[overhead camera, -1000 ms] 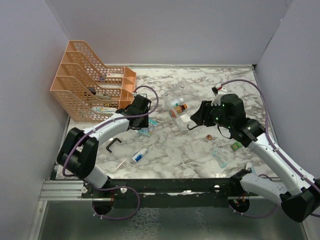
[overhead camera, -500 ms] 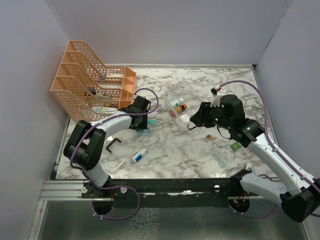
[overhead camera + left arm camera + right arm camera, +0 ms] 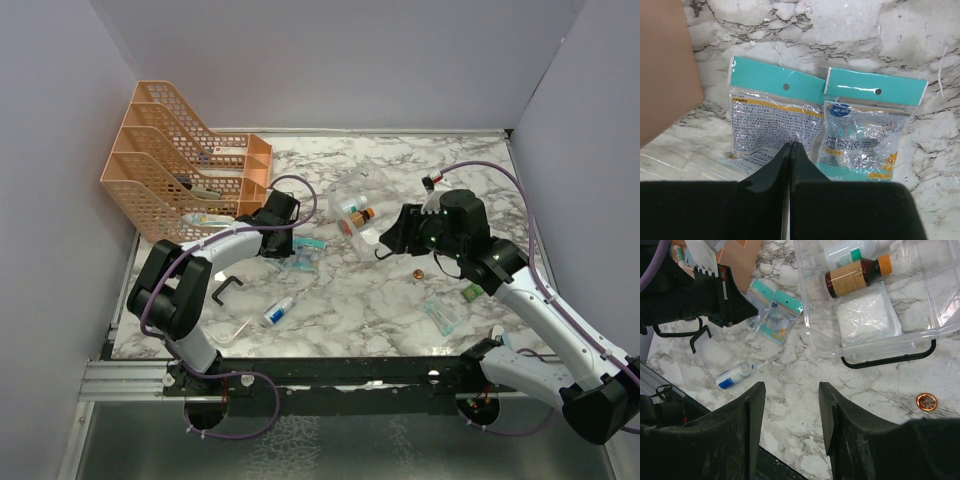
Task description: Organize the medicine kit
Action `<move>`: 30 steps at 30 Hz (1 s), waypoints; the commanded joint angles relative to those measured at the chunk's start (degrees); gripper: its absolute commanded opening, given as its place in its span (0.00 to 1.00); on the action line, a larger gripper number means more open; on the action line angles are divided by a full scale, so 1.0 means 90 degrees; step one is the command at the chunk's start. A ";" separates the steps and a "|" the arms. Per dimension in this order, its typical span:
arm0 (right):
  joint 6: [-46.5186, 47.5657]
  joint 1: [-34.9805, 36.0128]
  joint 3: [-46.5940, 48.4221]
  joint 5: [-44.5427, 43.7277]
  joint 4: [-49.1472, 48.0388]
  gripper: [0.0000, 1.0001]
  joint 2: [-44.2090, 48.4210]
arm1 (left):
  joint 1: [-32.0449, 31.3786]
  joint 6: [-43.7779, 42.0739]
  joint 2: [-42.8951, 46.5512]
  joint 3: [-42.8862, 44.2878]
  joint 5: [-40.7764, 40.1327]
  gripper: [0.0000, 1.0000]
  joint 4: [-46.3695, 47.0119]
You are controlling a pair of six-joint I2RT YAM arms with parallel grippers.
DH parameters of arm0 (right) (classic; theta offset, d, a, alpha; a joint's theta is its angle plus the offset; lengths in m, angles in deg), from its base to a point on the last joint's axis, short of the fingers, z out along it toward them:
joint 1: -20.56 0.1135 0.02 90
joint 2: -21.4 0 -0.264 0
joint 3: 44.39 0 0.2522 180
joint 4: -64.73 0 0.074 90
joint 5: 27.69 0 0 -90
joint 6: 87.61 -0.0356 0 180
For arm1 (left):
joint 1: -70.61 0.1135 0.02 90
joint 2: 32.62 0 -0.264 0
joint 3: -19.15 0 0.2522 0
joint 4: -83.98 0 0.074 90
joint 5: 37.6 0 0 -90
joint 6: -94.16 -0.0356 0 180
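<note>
Two teal-topped clear packets lie side by side on the marble: the left one (image 3: pixel 771 112) and the right one (image 3: pixel 867 127); they also show in the top view (image 3: pixel 307 250). My left gripper (image 3: pixel 790 145) (image 3: pixel 284 243) is shut, its tips against the near edge of the left packet, with nothing visibly held. The clear plastic kit box (image 3: pixel 349 190) (image 3: pixel 809 335) holds a brown bottle (image 3: pixel 855 276), a white bottle and a white gauze pad (image 3: pixel 867 315). My right gripper (image 3: pixel 790 390) (image 3: pixel 396 236) is open and empty, hovering beside the box's near side.
Orange stacked file racks (image 3: pixel 180 170) stand at the back left; one corner (image 3: pixel 665 65) is close to my left gripper. A blue-white tube (image 3: pixel 279 309), a black hook (image 3: pixel 228 287), a copper disc (image 3: pixel 418 273), a green item (image 3: pixel 472 292) and a clear packet (image 3: pixel 441 315) lie on the marble.
My left gripper has lowered and closed. The two teal packets lie at its tips. The right arm has not moved.
</note>
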 commanded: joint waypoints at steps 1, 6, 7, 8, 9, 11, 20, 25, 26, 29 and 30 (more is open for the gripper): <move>-0.0067 0.0028 -0.0066 0.0208 -0.0126 0.47 0.0126 | 0.0011 -0.0037 0.0094 -0.0053 0.0341 0.00 0.0072; 0.0068 0.0022 -0.0072 0.0561 -0.0099 0.47 0.0042 | 0.0011 0.0032 0.0430 -0.0055 0.0436 0.16 0.0002; 0.0071 0.0027 -0.0077 0.0584 -0.0090 0.47 0.0038 | 0.0006 0.0074 0.0556 -0.0078 0.0558 0.22 0.0017; 0.0066 0.0025 -0.0092 0.0588 -0.0102 0.47 0.0041 | 0.0002 0.0085 0.0635 -0.0099 0.0695 0.28 0.0064; 0.0060 0.0029 -0.0111 0.0589 -0.0115 0.47 0.0045 | -0.0001 0.0086 0.0704 -0.0132 0.0861 0.32 0.0130; 0.0033 0.0029 -0.0155 0.0571 -0.0168 0.47 0.0068 | -0.0016 0.0091 0.0757 -0.0174 0.1123 0.37 0.0218; -0.0005 0.0027 -0.0228 0.0541 -0.0233 0.47 0.0009 | -0.0066 0.0137 0.0276 -0.0119 0.1546 0.39 0.0424; 0.0016 0.0028 -0.0222 0.0492 -0.0235 0.47 -0.0028 | -0.0077 0.0173 -0.0006 -0.0076 0.1402 0.40 0.0424; 0.0023 0.0029 -0.0227 0.0486 -0.0242 0.47 -0.0026 | -0.0074 0.0180 -0.0065 -0.0074 0.1368 0.40 0.0424; 0.0026 0.0024 -0.0228 0.0454 -0.0254 0.47 -0.0045 | -0.0077 0.0200 -0.0238 -0.0078 0.1211 0.40 0.0408; 0.0026 0.0029 -0.0216 0.0452 -0.0258 0.47 -0.0053 | -0.0077 0.0208 -0.0248 -0.0070 0.1133 0.40 0.0389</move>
